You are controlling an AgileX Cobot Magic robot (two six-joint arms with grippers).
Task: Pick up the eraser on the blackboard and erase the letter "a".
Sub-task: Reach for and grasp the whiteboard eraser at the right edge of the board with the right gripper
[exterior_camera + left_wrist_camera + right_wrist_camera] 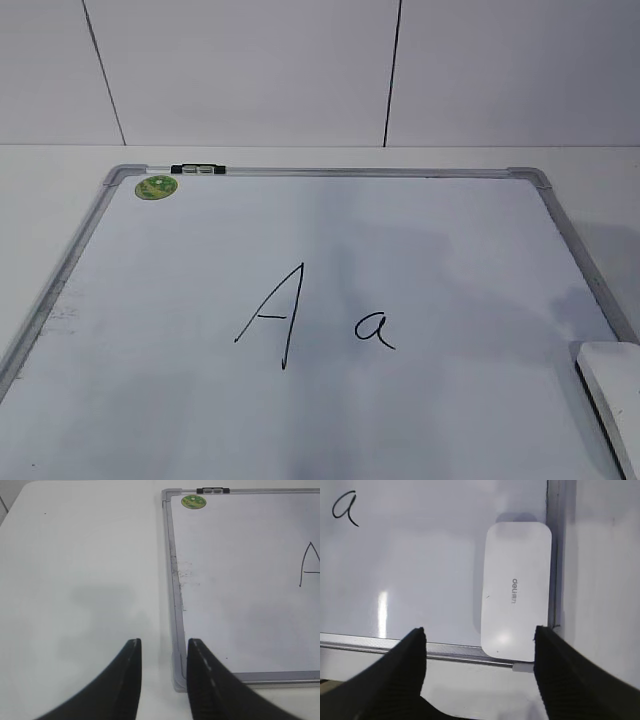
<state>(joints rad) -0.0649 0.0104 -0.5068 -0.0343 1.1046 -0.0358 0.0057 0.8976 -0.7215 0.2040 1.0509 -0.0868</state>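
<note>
The blackboard point(200, 260) is a white board with a grey frame, lying flat on the table. A tall capital "A" point(272, 315) and the small letter "a" point(374, 329) are written on it. The white eraser point(612, 385) lies at the board's near right corner, also seen as the eraser point(516, 592) in the right wrist view, flat against the frame. My right gripper point(479, 632) hangs open above the board's near edge, the eraser ahead between the fingers' lines. My left gripper point(164, 642) is open over the board's left near corner, holding nothing.
A green round sticker point(157, 187) and a black clip point(198, 169) sit at the board's far left edge. White table point(75, 570) extends left of the board. A wall with dark seams point(392, 70) stands behind. Faint smudges point(184, 575) mark the board's left edge.
</note>
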